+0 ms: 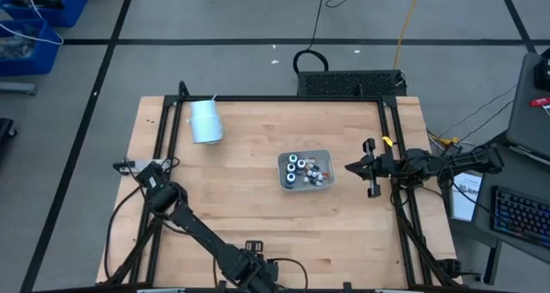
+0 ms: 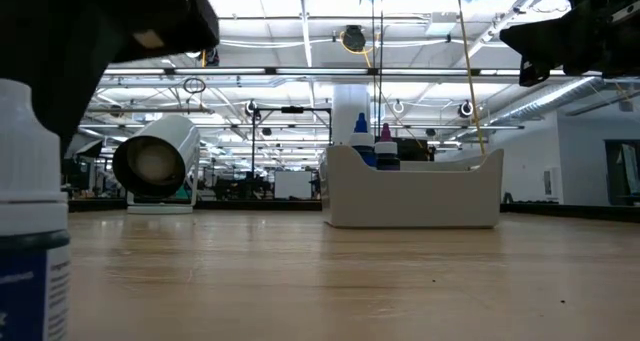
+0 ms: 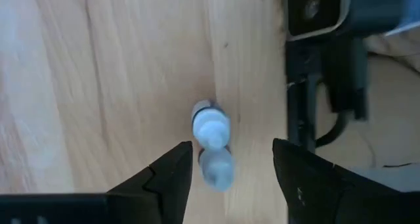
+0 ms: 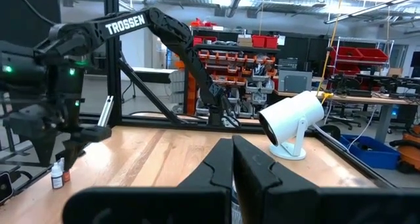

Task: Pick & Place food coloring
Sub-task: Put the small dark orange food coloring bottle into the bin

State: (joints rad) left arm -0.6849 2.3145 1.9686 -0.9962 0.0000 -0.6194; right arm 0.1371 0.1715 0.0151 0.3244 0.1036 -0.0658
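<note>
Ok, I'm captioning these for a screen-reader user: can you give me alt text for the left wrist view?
Seen from above, the left gripper hangs open over two small white-capped food coloring bottles standing on the wooden table, one dark finger on each side and neither touching them. Dark hardware and a cable sit at the table's edge.

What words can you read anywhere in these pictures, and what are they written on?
"TROSSEN": white letters along the left arm, seen in the right wrist view.
Label on the food coloring bottle close to the low camera: too blurred to read.
Papers and bins in the room behind: too small to read.
Nothing else is readable.
</note>
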